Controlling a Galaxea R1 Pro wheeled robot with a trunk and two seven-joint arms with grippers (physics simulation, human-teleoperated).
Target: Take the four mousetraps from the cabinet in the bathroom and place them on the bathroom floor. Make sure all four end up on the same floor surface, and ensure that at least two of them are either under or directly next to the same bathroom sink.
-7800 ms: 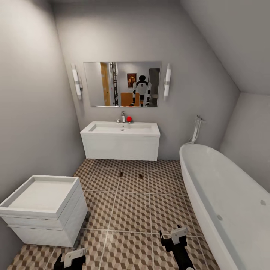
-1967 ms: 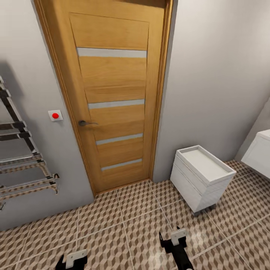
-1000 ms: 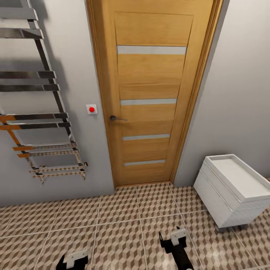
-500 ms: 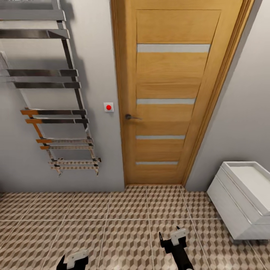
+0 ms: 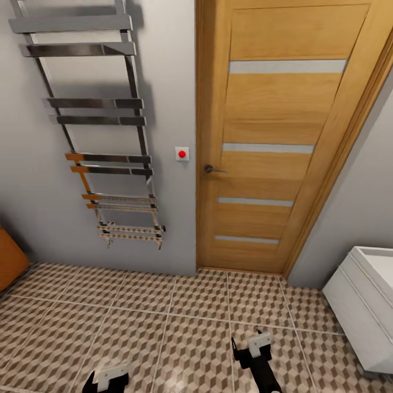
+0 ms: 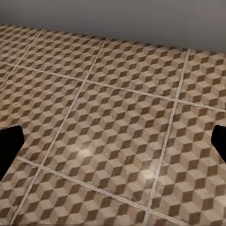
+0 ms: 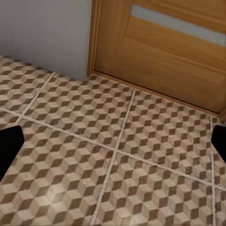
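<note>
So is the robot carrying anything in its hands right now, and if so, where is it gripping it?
Nothing is held. Both wrist views show bare bathroom floor between wide-apart fingertips, so the left hand and right hand are open.

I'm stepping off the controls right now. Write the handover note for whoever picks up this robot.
Left gripper: open, empty, low over the tiled floor.
Right gripper: open, empty, pointed toward the foot of the wooden door.
Ahead: the door, a chrome towel rack on the wall, and a red button between them. A white box-shaped unit sits at the right edge, an orange-brown corner at the left edge, possibly the cabinet.
Done: no mousetraps visible here, nothing held.
Left: go to the cabinet, fetch mousetraps, place them on the floor by the sink.
</note>
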